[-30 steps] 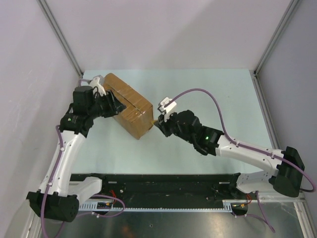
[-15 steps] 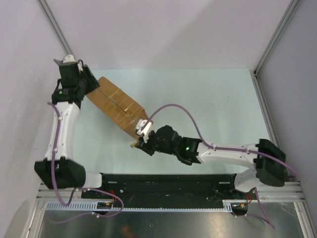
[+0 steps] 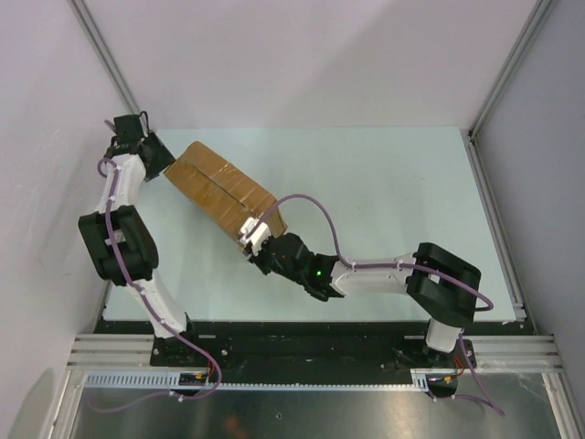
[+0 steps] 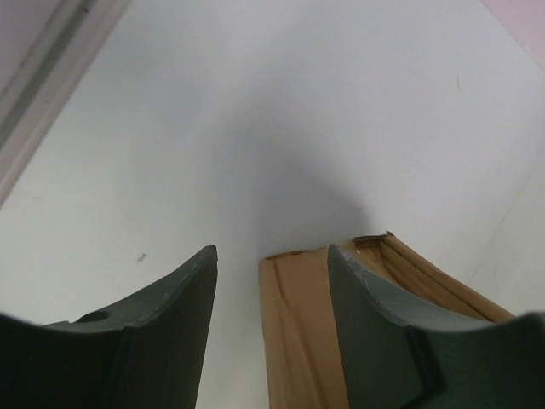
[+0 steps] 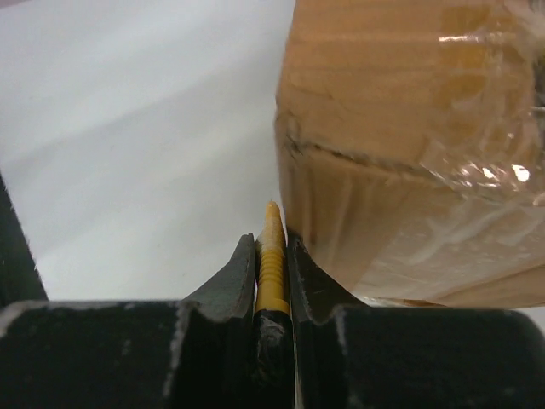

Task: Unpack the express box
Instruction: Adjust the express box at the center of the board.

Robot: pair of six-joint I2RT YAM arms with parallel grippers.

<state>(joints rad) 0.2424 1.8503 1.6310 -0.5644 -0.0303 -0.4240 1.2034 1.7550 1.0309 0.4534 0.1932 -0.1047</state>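
Observation:
The express box (image 3: 224, 187), a brown taped carton, lies at an angle on the left half of the table. My left gripper (image 3: 157, 157) is at its far-left corner. In the left wrist view that gripper (image 4: 271, 256) stands open, with an edge of the box (image 4: 302, 341) partly in the gap and against the right finger, not pinched. My right gripper (image 3: 249, 240) is at the box's near end. In the right wrist view it (image 5: 272, 243) is shut on a yellow utility knife (image 5: 271, 247), whose tip lies beside the box's taped end face (image 5: 409, 145).
The pale table (image 3: 393, 183) is bounded by grey walls with aluminium posts (image 3: 110, 69) at the back left and back right. A black rail (image 3: 302, 334) runs along the near edge. The left arm's elbow (image 3: 114, 242) hangs over the table's left edge.
The left arm left the box's side and swung to the far-left corner, jaws wider. The right arm carried the knife toward the near left, and the box turned and shifted.

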